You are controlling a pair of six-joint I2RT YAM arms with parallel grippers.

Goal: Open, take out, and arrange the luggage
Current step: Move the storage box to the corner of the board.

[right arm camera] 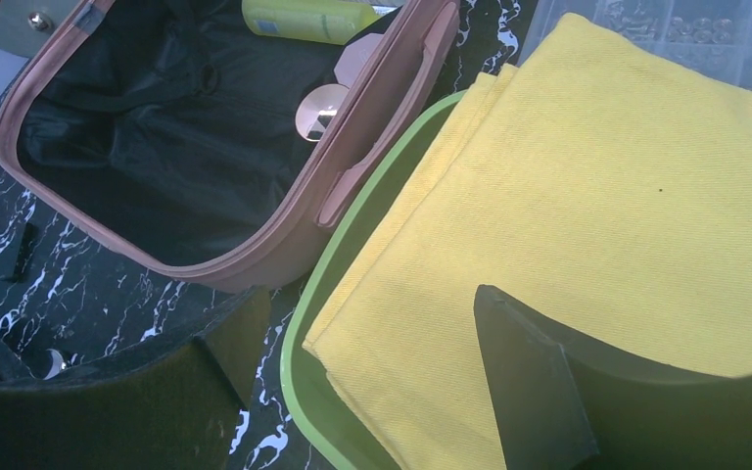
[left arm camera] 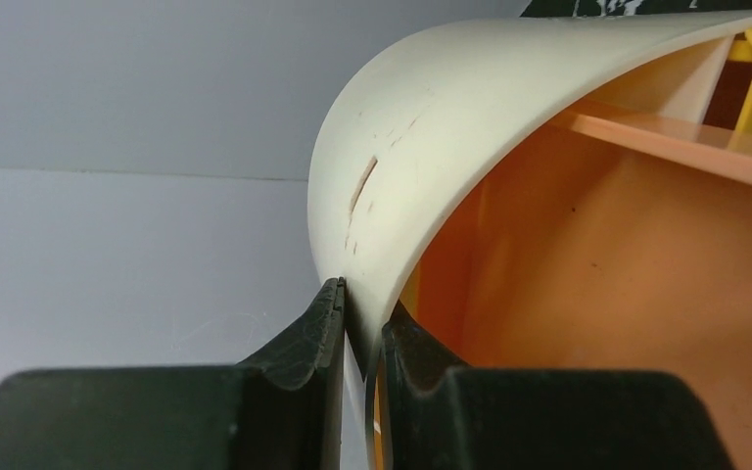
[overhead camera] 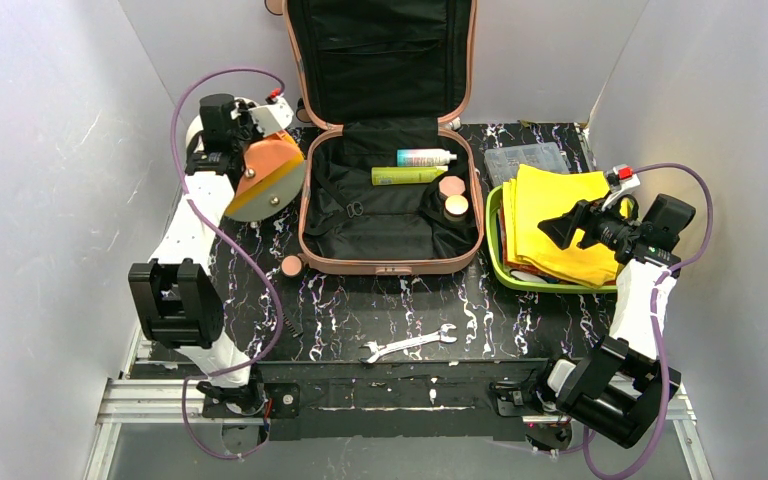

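Salmon-pink luggage lies at the centre rear of the table, open, its lid standing against the back wall. Opening is judged complete.

Lime-green tray sits just beside the luggage on its right and carries folded yellow cloths. The right gripper hangs over these cloths with jaws spread wide and nothing between them.

Cream-and-orange drum box is off the table, to the left of the luggage. The left gripper is clamped on the thin cream wall of this box. Its placement is judged unfinished.

Items not yet removed from the black-lined shell:
- a white spray can along the rear edge;
- a lime-green bottle just in front of it;
- two small round pink jars at the right side.

One small round pink piece rests on the table at the luggage's near left corner.

Assessment: unpacking is roughly halfway. Four items await removal, and final arrangement is outstanding.
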